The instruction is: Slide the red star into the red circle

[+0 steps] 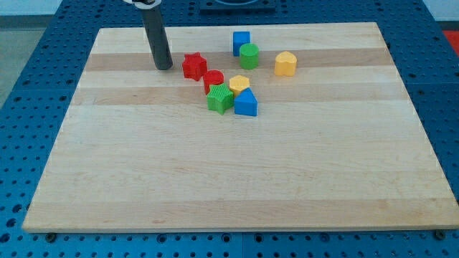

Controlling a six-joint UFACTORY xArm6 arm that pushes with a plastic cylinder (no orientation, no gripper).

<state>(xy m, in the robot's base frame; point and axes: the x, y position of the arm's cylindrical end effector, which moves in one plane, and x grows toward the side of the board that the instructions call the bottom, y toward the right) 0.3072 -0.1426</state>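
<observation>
The red star (193,66) lies on the wooden board near the view's top, left of centre. The red circle (213,80) sits just below and right of it, touching or nearly touching it. My tip (164,67) rests on the board a short way to the left of the red star, with a small gap between them. The dark rod rises from the tip toward the view's top.
A green star (220,98), a yellow pentagon-like block (239,84) and a blue triangle-like block (246,104) crowd the red circle's lower right. A blue cube (241,41), a green cylinder (249,55) and a yellow block (285,64) lie further up and right.
</observation>
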